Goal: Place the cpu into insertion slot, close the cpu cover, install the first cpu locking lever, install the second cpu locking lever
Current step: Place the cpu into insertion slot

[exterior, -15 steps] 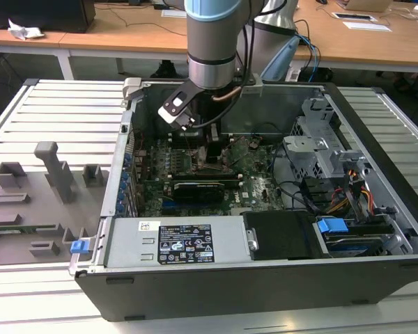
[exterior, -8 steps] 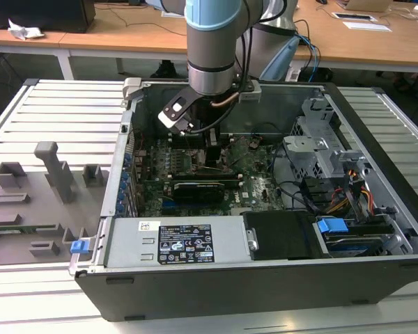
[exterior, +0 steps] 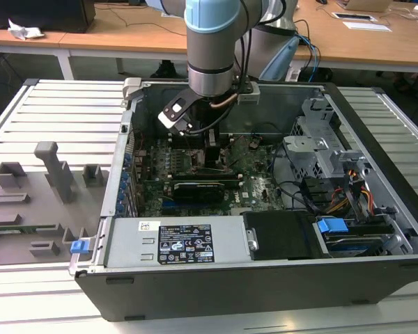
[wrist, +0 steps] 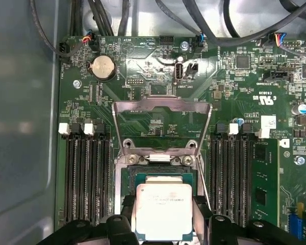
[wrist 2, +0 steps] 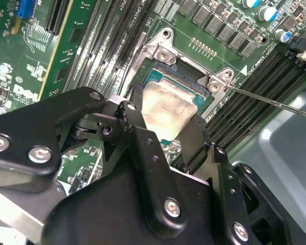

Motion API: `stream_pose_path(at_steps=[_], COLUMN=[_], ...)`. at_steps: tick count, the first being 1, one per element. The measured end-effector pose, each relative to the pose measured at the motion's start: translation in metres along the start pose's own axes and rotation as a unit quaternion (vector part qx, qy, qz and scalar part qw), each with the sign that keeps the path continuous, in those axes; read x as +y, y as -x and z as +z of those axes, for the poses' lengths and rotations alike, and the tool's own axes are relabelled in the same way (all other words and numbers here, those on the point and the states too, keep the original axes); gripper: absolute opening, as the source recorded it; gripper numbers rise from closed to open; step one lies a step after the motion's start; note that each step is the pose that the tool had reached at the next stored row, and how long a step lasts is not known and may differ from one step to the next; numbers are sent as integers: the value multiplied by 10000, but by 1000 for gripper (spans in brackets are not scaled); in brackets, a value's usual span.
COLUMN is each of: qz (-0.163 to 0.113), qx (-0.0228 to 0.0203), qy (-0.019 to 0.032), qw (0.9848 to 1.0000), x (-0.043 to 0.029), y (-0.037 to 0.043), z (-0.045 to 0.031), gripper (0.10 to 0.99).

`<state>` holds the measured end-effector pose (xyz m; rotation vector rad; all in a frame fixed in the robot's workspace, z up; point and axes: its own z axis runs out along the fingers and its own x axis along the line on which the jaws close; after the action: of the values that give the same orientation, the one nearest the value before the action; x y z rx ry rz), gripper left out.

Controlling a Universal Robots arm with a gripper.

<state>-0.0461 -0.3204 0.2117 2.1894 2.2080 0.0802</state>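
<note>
The cpu [wrist: 163, 210] is a silvery square chip, and my gripper [wrist: 163, 224] is shut on it, one black finger at each side. It hangs over the insertion slot [wrist: 158, 175], whose dark centre shows just beyond the chip's edge; I cannot tell whether they touch. In the second wrist view, the cpu [wrist 2: 166, 108] sits between the fingers [wrist 2: 138, 127] above the insertion slot [wrist 2: 194, 84]. The cpu cover [wrist: 162, 106] stands flipped open beyond the socket. A thin locking lever [wrist 2: 275, 101] sticks out to the side. In the exterior view, the gripper [exterior: 210, 147] reaches down into the computer case.
Long black memory slots [wrist: 86, 178] flank the socket on both sides. A coin cell [wrist: 103, 67] and cables lie beyond the cover. In the exterior view, a graphics card [exterior: 195, 189], power supply [exterior: 174, 243] and drive cage [exterior: 320, 149] crowd the case [exterior: 376, 278]; grey fixtures [exterior: 52, 170] stand on the exterior view's left.
</note>
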Motion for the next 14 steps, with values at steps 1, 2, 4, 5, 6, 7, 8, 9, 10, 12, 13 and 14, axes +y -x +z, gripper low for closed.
stream_pose_path(at_steps=[1, 2, 4, 5, 6, 7, 8, 9, 10, 12, 13, 14], qz=[1, 3, 3, 4, 4, 7, 11, 18, 22, 38, 41, 43], qx=[-1, -1, -4, -4, -5, -5, -5, -6, -5, -7, -9, -15], qy=[-1, -3, -4, -4, -4, -4, -4, -4, -4, -4, -3, -4], qw=[10000, 10000, 10000, 10000, 10000, 10000, 10000, 10000, 10000, 10000, 10000, 10000], x=[0, -1, -2, -3, -3, -3, -3, -4, -4, -4, -5, -5], y=[0, -3, -4, -5, -5, -5, -6, -9, -11, -18, -22, -23], z=[4, 15, 36, 40, 43, 46, 49, 53, 54, 66, 76, 85], gripper=[529, 529, 529, 529, 529, 529, 529, 529, 529, 529, 529, 529])
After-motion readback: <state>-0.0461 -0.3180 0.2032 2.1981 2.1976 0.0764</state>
